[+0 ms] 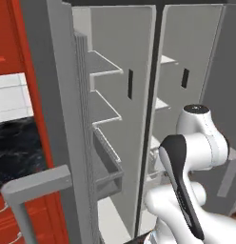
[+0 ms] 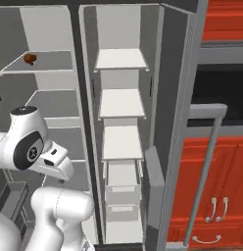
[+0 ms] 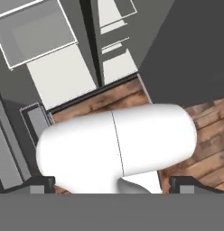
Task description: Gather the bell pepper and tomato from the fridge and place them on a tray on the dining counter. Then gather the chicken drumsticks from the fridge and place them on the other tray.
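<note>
I find no text, label, brand, number or sign that I can read on anything here.

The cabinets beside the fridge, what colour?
Red cabinets, best in the right base view.

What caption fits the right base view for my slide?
Fridge with both doors open, one red-brown chicken drumstick on an upper left shelf, white arm folded low in front.

The fridge (image 3: 64, 72) stands open at the top, its pale shelves and a wire-edged drawer (image 3: 37, 38) visible. Brown wooden floor planks (image 3: 208, 135) run below it. The jaws' two dark tips sit wide apart.
</note>
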